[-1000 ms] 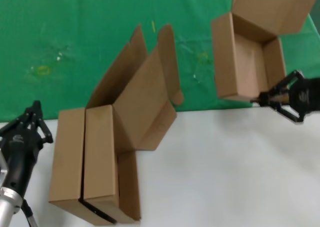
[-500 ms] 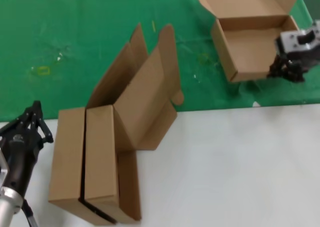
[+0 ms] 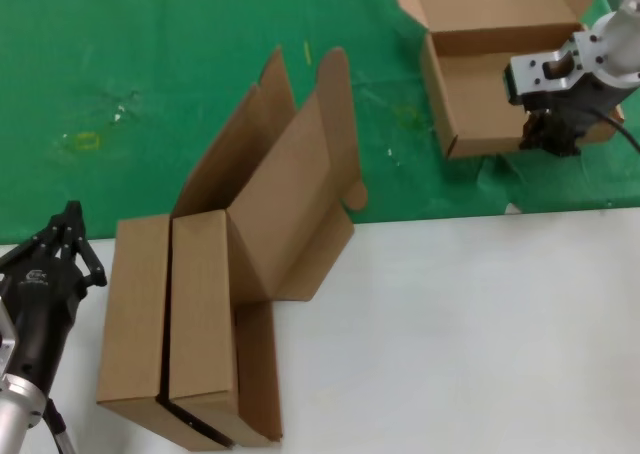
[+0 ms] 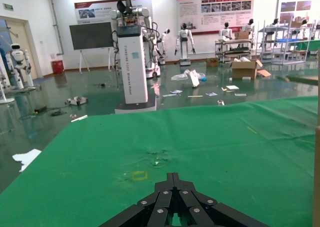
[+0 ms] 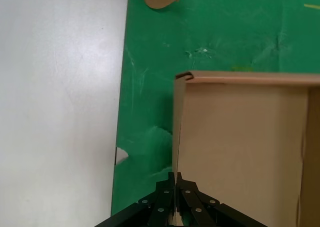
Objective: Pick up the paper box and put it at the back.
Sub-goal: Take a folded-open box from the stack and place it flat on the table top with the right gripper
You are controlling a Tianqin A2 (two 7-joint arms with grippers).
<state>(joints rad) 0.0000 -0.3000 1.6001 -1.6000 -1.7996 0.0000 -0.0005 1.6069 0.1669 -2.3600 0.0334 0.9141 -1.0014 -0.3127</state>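
Left gripper [image 4: 172, 218]: black linkage fingers at lower frame edge, tips drawn together to a point, nothing between them.
Green cloth [image 4: 210, 147]: fills foreground, faint yellowish stain and white scuffs ahead of gripper.
Cardboard edge [image 4: 316, 177]: brown strip at far side of frame, cut off.
Beyond cloth: glossy hall floor [image 4: 60, 122]; white tower robot [image 4: 132, 62] on base; humanoid robots near wall; wall posters; dark board [image 4: 91, 35] on stand; shelving; scattered litter.
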